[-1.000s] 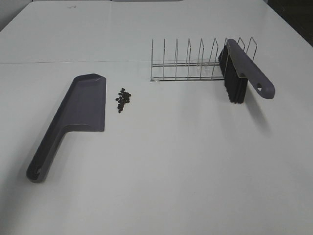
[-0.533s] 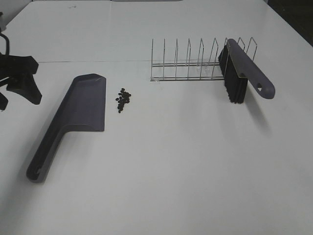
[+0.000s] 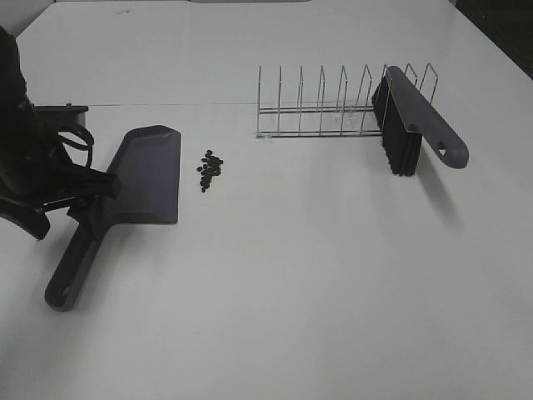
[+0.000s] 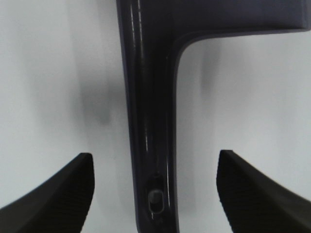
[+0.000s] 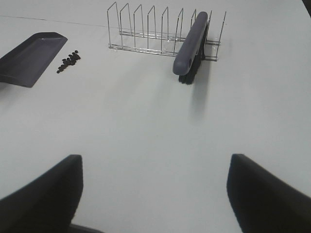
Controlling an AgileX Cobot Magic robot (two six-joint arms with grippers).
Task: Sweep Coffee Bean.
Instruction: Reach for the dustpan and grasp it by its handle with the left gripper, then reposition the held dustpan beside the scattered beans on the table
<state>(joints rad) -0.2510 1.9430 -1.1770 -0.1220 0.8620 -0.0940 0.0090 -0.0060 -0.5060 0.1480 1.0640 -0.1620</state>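
The coffee bean (image 3: 210, 169) cluster lies on the white table just right of a purple-grey dustpan (image 3: 151, 171). My left gripper (image 3: 73, 207) hangs over the dustpan's handle (image 4: 148, 121), open, with one finger (image 4: 58, 194) on each side and neither touching it. A purple brush (image 3: 420, 117) with black bristles leans in a wire rack (image 3: 321, 112) at the back right. My right gripper (image 5: 155, 194) is open and empty, well short of the brush (image 5: 190, 46). It looks across the table at the beans (image 5: 69, 60) and the dustpan (image 5: 29, 58). The exterior view does not show it.
The wire rack (image 5: 146, 29) stands behind the beans, and only its right end is occupied by the brush. A table seam (image 3: 166, 105) runs across the back. The dark left arm (image 3: 29, 158) covers part of the table's left side.
The left arm has come in from the left edge and now stands over the dustpan's handle with its fingers spread. Beans, dustpan, brush and rack have not moved.
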